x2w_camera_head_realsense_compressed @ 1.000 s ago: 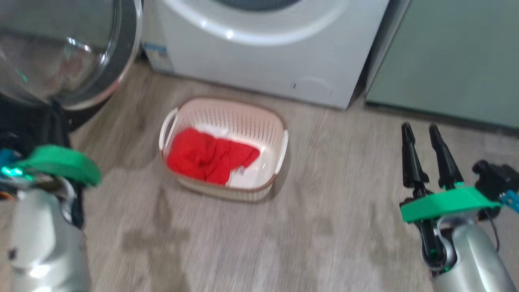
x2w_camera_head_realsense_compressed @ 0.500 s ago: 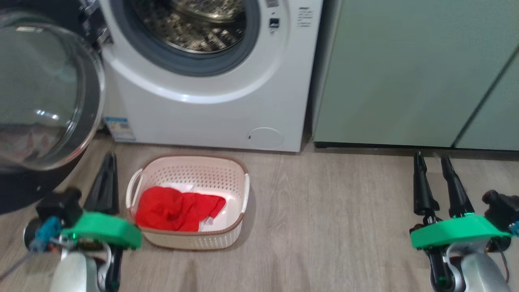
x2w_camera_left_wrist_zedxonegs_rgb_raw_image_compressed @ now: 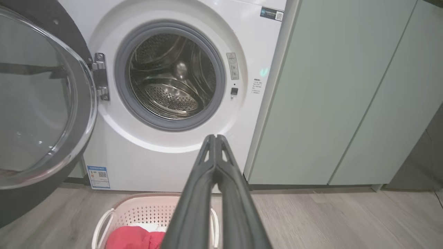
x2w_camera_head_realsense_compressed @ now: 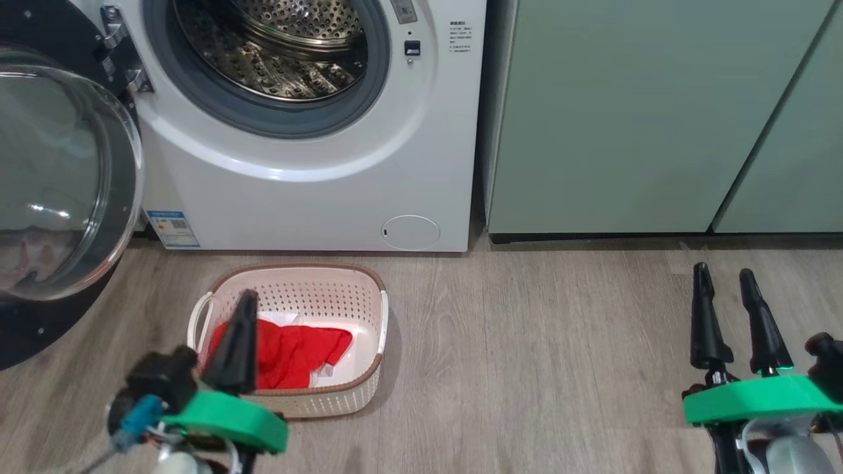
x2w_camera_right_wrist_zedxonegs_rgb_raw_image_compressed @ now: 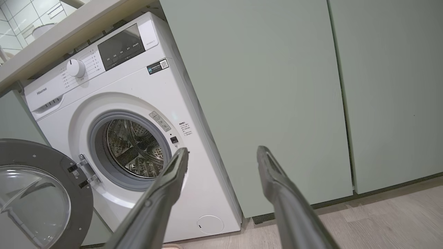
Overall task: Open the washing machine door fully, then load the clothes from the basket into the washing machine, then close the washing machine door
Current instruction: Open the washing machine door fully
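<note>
Left hand point(x2w_camera_head_realsense_compressed: 248, 297) apparently hovers over basket point(x2w_camera_head_realsense_compressed: 329, 296).

Head view: washing machine door point(x2w_camera_head_realsense_compressed: 62, 178) cut off at left edge; left gripper point(x2w_camera_head_realsense_compressed: 245, 309) hides the left part of the clothes point(x2w_camera_head_realsense_compressed: 296, 355) in the basket point(x2w_camera_head_realsense_compressed: 309, 293); sticker point(x2w_camera_head_realsense_compressed: 172, 228) print too small to read.

Spread claw point(x2w_camera_right_wrist_zedxonegs_rgb_raw_image_compressed: 222, 150) before green cabinet
</note>
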Controlling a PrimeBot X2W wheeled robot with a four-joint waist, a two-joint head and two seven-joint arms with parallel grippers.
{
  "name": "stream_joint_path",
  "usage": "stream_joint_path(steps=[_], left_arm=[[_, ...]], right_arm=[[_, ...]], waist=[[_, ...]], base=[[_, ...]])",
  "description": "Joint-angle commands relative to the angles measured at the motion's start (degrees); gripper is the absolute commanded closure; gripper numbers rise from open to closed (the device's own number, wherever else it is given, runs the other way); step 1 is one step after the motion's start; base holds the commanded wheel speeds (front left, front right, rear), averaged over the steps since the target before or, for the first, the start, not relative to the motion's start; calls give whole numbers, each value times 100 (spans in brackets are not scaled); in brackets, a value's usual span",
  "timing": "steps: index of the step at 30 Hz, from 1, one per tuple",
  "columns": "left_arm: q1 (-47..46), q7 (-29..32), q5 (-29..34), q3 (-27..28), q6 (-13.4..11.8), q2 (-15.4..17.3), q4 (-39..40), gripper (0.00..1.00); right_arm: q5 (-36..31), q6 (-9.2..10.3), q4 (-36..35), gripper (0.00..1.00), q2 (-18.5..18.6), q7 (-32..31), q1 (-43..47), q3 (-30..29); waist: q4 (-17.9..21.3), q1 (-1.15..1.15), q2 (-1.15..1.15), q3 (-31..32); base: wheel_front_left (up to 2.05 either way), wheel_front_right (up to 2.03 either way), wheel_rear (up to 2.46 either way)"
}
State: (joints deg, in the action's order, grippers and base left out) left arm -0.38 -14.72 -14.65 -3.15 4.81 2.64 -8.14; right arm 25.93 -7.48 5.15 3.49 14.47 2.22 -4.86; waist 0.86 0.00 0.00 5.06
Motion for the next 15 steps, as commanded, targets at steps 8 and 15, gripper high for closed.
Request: stream_joint_path(steps=[8,15], left_arm=[[34,-28,86,-218,-132,24,232,100],[53,-28,182,-304,-184,24,239,29]], right_arm=[[-150,-1,-192,0,-50,52,-104,129],[-180,-1,-145,0,-58,52,-89,132]], waist=[[59,0,0,-79],[-2,0,0,-111]], base=[[0,0,0],[0,0,0]])
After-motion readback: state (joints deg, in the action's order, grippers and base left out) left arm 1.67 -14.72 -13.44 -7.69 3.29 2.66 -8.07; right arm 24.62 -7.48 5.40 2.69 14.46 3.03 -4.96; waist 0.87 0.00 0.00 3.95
